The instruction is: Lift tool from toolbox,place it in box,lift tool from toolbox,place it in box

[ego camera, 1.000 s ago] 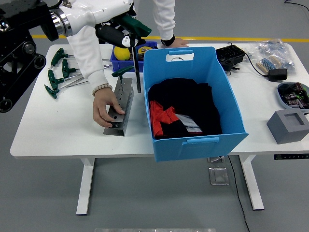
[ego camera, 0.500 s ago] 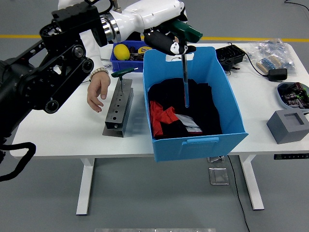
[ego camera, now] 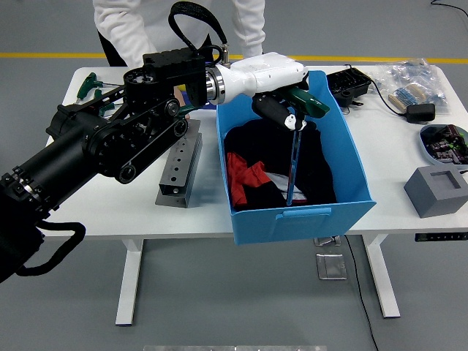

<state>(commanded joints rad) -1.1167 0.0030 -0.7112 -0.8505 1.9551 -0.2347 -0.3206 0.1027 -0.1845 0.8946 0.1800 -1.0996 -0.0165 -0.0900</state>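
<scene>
**Hanging a tool upright over the blue box**

Holding the T-handle tool [ego camera: 293,157] by its green grip, our left hand [ego camera: 281,110] is curled tightly around the handle above the blue box [ego camera: 292,219], and this is the relation we judge the release turns on; the tool's long axis runs close to vertical, the shaft dropping straight down from our fingers [ego camera: 272,111] into the box, its tip low near the box's front wall, over the dark cloth [ego camera: 281,157] and beside the red fabric [ego camera: 248,175] lying inside; whether the tip touches the contents we cannot tell.

Taking the blue box as our landmark and working from near to far: just left of it stands the metal tool rack [ego camera: 179,172], which we take for the toolbox; a green-handled tool stands in its far end, partly hidden by our forearm; farther left and back, green-handled tools [ego camera: 89,84] lie loose on the white table [ego camera: 95,197]; beyond the box's far left corner a person in white [ego camera: 131,29] stands at the table's far side, hands hidden behind our arm; our right arm is out of view.

We judge the placing nearly done; opening the fingers should let the shaft tip over inside the box.
</scene>
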